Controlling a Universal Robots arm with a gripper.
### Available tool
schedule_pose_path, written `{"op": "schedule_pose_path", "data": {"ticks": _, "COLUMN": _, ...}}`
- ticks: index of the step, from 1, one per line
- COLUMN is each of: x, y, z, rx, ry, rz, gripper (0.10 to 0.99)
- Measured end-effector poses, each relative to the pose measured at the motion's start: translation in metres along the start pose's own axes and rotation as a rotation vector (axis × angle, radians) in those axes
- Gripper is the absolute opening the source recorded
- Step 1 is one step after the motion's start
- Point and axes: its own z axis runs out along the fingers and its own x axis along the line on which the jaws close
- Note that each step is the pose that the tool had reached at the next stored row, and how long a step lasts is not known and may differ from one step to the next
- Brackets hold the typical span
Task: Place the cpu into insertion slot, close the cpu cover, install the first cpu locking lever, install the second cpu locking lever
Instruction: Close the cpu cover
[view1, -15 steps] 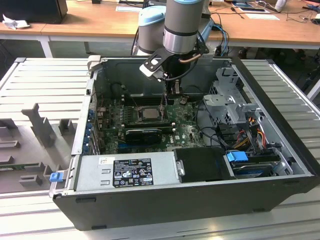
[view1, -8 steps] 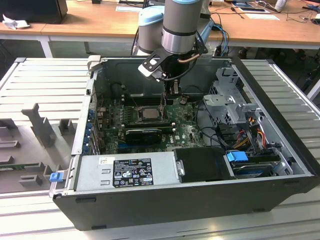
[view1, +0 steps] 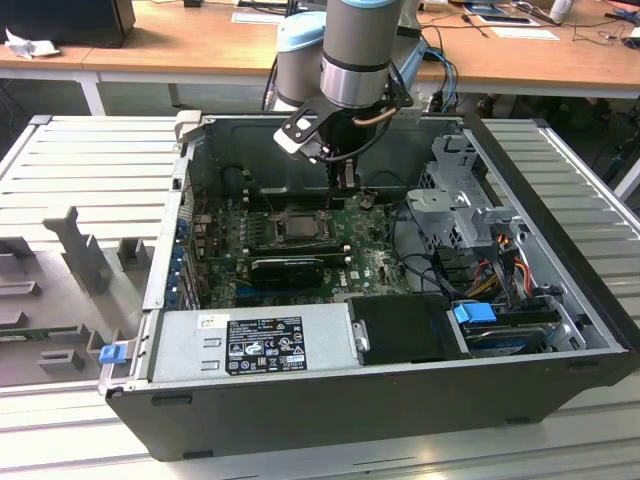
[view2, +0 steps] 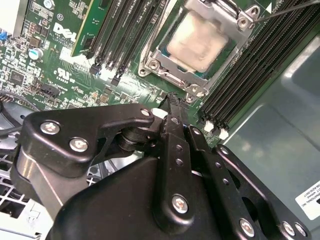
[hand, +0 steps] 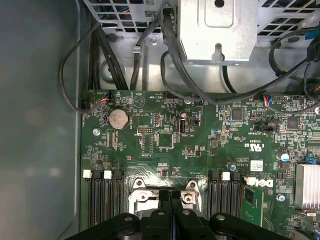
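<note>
Second wrist view: closed claw near cpu cover.

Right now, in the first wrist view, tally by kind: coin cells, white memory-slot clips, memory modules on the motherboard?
Coin cell battery: 1
White memory-slot clips: 4
Memory module: 1
Total: 6

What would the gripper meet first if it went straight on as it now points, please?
Probably the edge of the cpu cover lying over the cpu, or the green board beside it; the gripper points there with shut fingers, but depth is unclear.
</note>
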Motion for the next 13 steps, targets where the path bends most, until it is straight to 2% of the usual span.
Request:
{"op": "schedule_pose_path", "data": {"ticks": 11, "x": 0.0002, "y": -0.0079, "z": 0.0004, "rx": 0.0, "ry": 0.0, "rz": 0.0, "gripper": 0.106}}
{"op": "schedule_pose_path", "data": {"ticks": 13, "x": 0.0001, "y": -0.0134, "z": 0.0052, "rx": -0.004, "ry": -0.0001, "rz": 0.0, "gripper": 0.106}}
